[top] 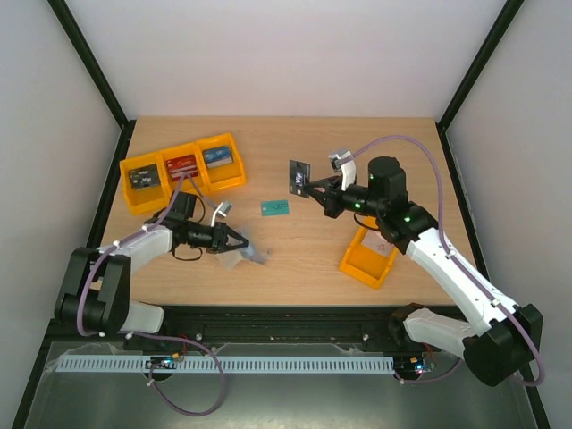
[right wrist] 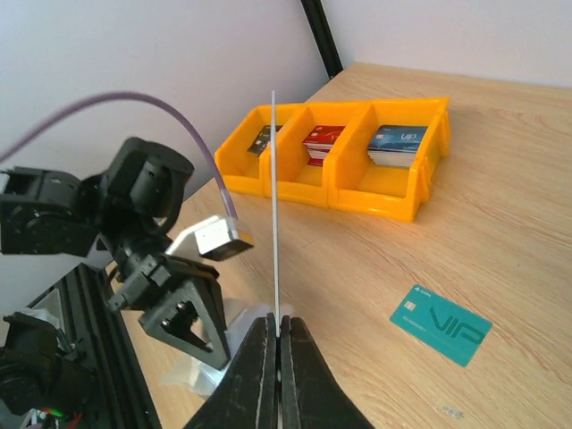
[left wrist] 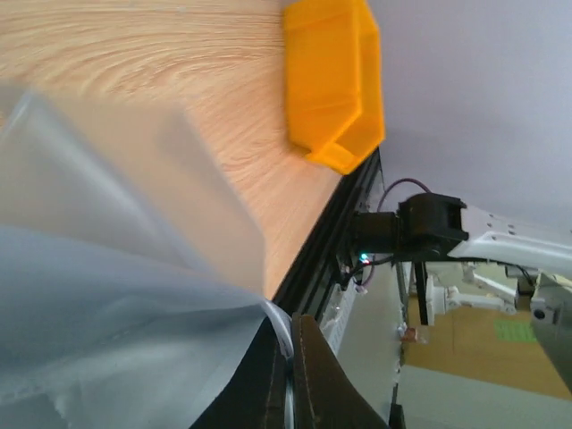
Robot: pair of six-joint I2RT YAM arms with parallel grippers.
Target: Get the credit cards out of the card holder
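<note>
While three-slot orange bin (top: 223, 181) holding card stacks sits at far left of wooden surface (top: 304, 250), single orange bin (top: 357, 271) lies under right arm. Left tool (top: 239, 240) clamped together on card holder (top: 255, 256), near front edge. Right tool (top: 310, 186) pinches dark card (top: 298, 176), upright above surface. Teal card (top: 275, 208) lies flat between tools. Holder sleeves clear, bluish, floppy.

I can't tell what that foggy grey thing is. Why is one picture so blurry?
Left wrist view: the card holder sits very close to the lens, so its clear sleeve blurs, while the orange bin behind looks sharper. Right wrist view: crisp, though the card shows edge-on as a thin line.
</note>
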